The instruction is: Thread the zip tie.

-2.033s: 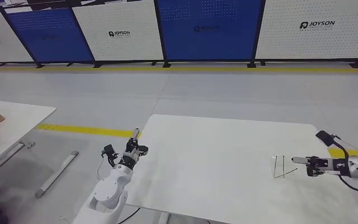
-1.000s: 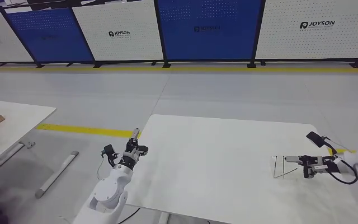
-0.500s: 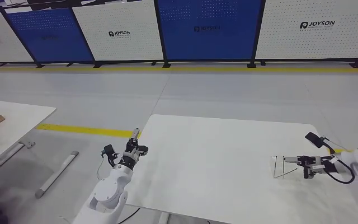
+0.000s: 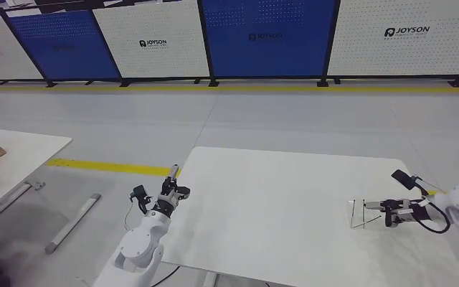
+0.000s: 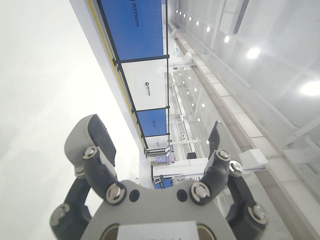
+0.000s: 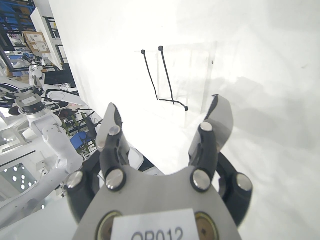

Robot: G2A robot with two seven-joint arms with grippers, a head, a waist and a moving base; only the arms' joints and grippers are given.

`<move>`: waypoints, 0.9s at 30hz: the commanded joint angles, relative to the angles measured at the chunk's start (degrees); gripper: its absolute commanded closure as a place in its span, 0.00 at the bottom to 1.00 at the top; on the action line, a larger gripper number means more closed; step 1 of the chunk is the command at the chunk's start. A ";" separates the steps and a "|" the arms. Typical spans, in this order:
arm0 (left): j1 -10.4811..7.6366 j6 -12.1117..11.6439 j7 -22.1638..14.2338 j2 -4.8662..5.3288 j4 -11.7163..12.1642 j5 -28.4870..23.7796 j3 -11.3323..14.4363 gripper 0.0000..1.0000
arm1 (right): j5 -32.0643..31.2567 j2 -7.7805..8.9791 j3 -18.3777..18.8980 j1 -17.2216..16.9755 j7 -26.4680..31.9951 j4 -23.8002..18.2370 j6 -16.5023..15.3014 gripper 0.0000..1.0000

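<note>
Black zip ties (image 6: 166, 73): flat, tails crossing.
Right gripper (image 6: 165, 103): fingers spread, nearby.
Left gripper (image 5: 157, 123): spread, empty.
Risk: grip may snag two crossed ties, or slip off one.

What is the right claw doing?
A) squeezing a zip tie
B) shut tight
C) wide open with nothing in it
C: the right claw is open and empty, with the zip ties lying on the table ahead of it.
</note>
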 commanded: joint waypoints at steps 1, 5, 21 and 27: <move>0.00 0.00 0.00 0.00 0.00 0.00 0.00 0.00 | -0.26 -0.09 -0.09 0.28 -0.15 0.66 -0.13 0.56; 0.00 0.00 0.00 0.00 0.00 0.00 0.00 0.00 | -0.60 -0.34 -0.28 0.80 -0.43 2.10 -0.51 0.60; 0.00 0.00 0.00 0.00 0.00 0.00 0.00 0.00 | -1.70 -1.16 -0.88 2.14 -0.64 4.67 0.39 0.70; 0.00 0.00 0.00 0.00 0.00 0.00 0.00 0.00 | -2.03 -1.65 -1.27 2.90 -0.61 5.98 0.68 0.79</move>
